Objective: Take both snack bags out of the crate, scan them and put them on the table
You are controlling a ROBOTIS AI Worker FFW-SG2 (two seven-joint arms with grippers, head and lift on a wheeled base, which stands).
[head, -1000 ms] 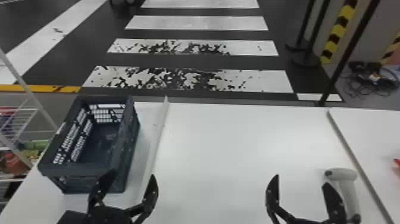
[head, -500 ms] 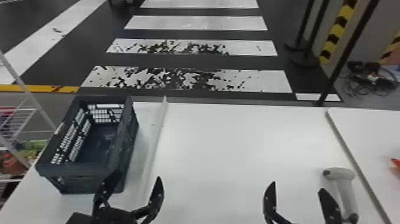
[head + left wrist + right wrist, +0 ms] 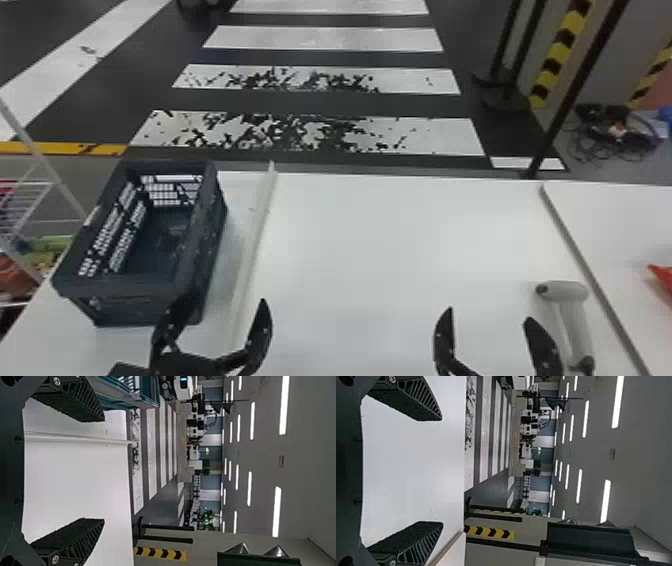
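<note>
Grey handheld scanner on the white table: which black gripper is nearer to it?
The right black gripper; the left gripper is by the dark blue plastic crate.

Text, brands, numbers: none legible.
Hazard strip [image 3: 562, 45]: black and yellow bands, on the grey wall [image 3: 622, 55] beside the black posts [image 3: 505, 37]; they read as chevrons in the left wrist view.
Zebra crossing [image 3: 322, 40]: white bars on the dark floor [image 3: 320, 104], the two nearest heavily worn.
Floor line [image 3: 60, 148]: yellow, scuffed.
Crate [image 3: 135, 295] rim: pale patch, too small to read.
</note>
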